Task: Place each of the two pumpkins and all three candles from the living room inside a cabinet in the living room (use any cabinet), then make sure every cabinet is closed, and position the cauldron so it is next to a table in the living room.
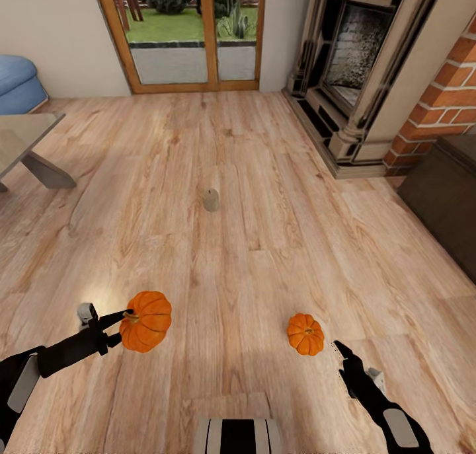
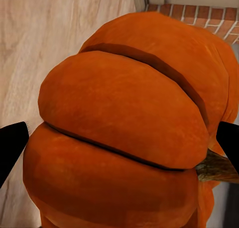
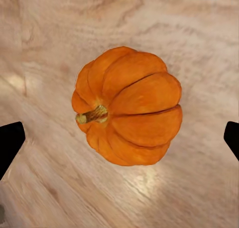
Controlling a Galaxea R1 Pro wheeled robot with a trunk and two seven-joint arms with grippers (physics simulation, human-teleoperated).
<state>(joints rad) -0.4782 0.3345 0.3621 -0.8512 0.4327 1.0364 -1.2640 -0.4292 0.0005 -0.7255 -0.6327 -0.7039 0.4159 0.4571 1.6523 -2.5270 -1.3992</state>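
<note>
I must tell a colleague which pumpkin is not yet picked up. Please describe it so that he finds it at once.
Start from the wooden floor in front of the brick fireplace. Near the robot's right gripper lies the smaller pumpkin, on its side, ahead of that gripper's open jaws but untouched. Unlike the larger pumpkin, held by the left gripper, it rests on the boards; the beige candle stands farther away.

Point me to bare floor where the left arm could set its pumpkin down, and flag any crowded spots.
Open wood floor lies between the candle and both pumpkins, and left toward the table. Tightest is near the right gripper, beside the smaller pumpkin. The left gripper holds the larger pumpkin.
</note>
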